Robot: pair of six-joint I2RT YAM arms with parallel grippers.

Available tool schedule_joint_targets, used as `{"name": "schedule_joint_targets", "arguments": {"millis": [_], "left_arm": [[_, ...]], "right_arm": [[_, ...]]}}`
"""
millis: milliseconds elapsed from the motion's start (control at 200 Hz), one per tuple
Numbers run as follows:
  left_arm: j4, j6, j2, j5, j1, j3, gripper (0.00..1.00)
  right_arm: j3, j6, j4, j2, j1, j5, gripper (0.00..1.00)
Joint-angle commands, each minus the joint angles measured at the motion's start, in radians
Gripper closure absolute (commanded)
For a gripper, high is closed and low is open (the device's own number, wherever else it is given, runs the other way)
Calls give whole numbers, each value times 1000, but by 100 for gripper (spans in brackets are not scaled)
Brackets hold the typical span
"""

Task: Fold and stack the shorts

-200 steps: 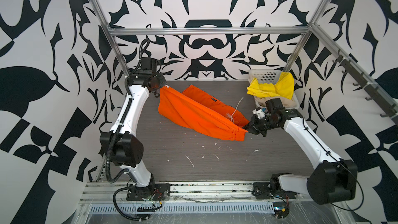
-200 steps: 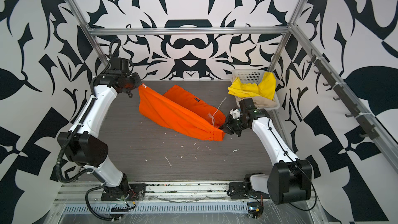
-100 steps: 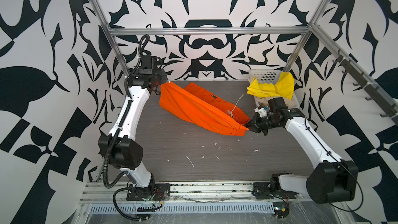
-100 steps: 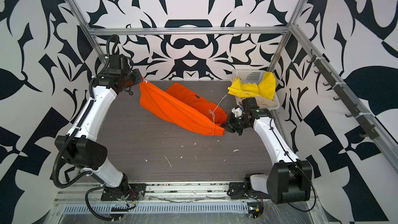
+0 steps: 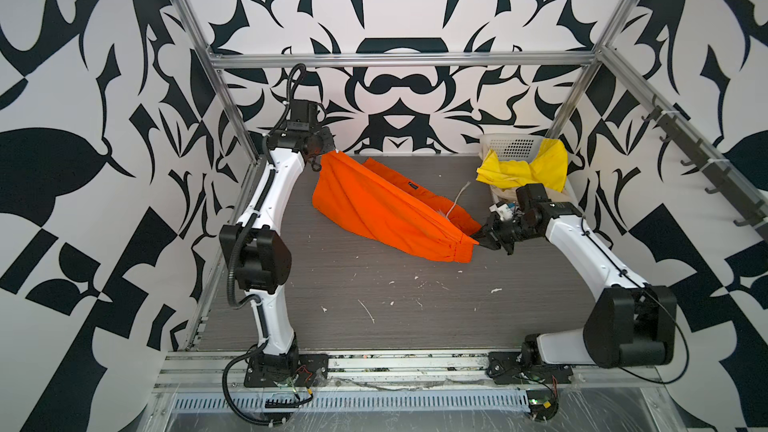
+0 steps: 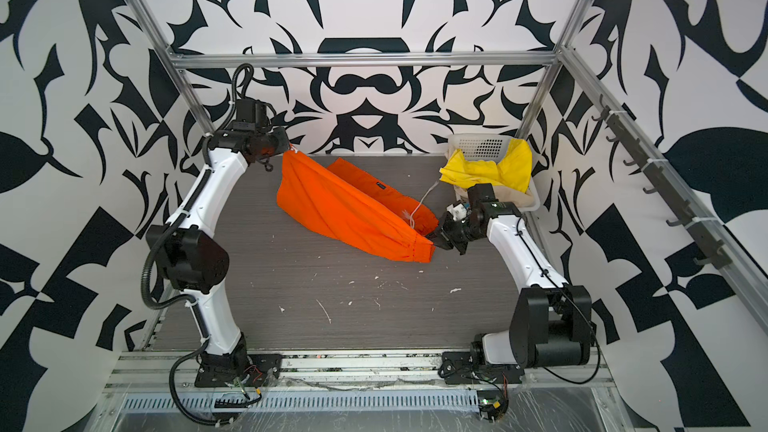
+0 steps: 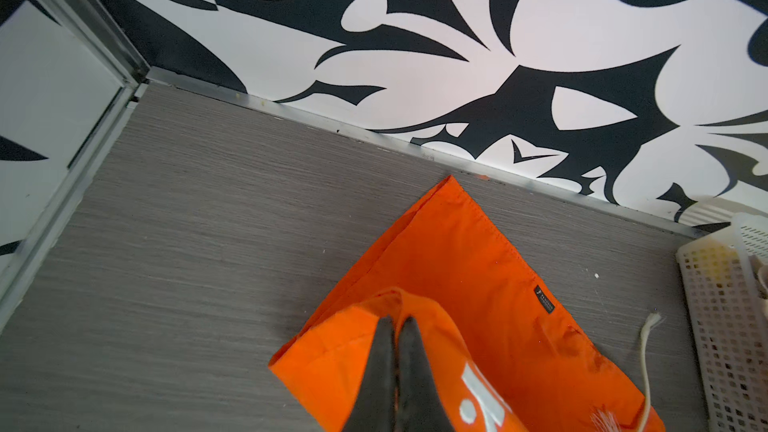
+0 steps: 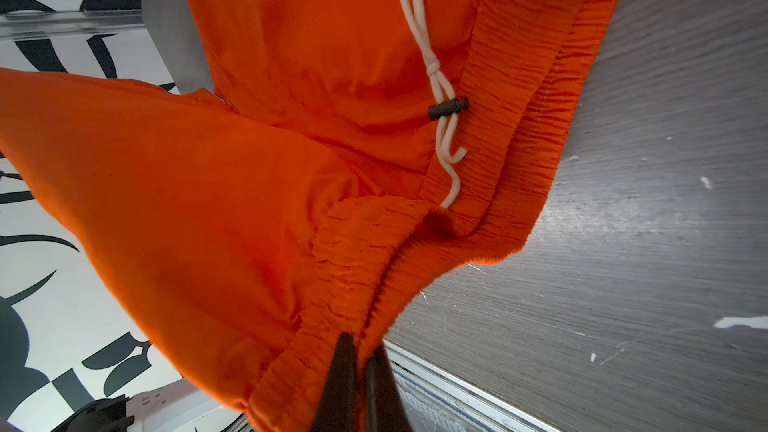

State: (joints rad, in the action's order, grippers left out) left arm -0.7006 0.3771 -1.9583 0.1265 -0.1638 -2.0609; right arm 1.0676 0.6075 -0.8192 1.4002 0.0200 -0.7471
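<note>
Over woodgrain table (image 5: pixel 374 305) | left pincer (image 5: pixel 331 152), right pincer (image 5: pixel 478 239): clamped on smooth orange shorts (image 5: pixel 374 205)

— From the top pair?
— High over the near edge, facing down and toward the back wall (image 5: pixel 399 89); far enough back for the whole table (image 5: pixel 374 297) in both top views.
— Much difference between them?
— Barely: a small sideways shift, with the orange shorts (image 5: pixel 382 209) mid-frame and the basket (image 6: pixel 486 147) upper right in each.
— And from the wrists?
— Close in, sighting forward. Past the left gripper (image 7: pixel 395 320) onto table and the wall's foot. Past the right gripper (image 8: pixel 360 342) nearer still, orange cloth across most of the frame.
— Shared ground?
— Shorts in all four; basket in three.
</note>
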Motion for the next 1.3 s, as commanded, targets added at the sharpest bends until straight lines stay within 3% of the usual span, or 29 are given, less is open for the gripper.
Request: {"name": "schedule_joint_targets", "arguments": {"millis": [0,270,480,675,730,780,845,885,980,1125,1295], "left_arm": [[60,-9,-60,54,26,-98,100],[51,-4,-258,15,17,-315,100],[152,-30,-375,-23,-10,-378,100],[220,-37,-537,-25,-43,-457,99],[230,-36,-591,-29,-50,-494,94],[237,-38,-637,-33,-57,-533,88],[228,-39,-678,-28,-60,-578,60],[219,-37,-681,-23,-60,-588,52],[224,-38,-608,-14,-60,-502,39],[261,-4,-388,-45,-60,-198,38],[382,87,-196,-213,-73,174,41]], "right_arm": [[32,-41,-50,17,-20,35,100],[46,-47,-24,94,-48,51,100],[41,-26,23,126,-78,78,100],[-3,69,187,157,-98,96,97],[-19,118,272,162,-99,111,90],[-33,168,348,162,-99,132,74],[-41,215,429,148,-99,153,52],[-29,221,445,133,-99,176,41],[32,189,406,77,-99,267,27],[110,106,321,-17,-96,395,26],[118,28,293,-73,21,475,27]]}}
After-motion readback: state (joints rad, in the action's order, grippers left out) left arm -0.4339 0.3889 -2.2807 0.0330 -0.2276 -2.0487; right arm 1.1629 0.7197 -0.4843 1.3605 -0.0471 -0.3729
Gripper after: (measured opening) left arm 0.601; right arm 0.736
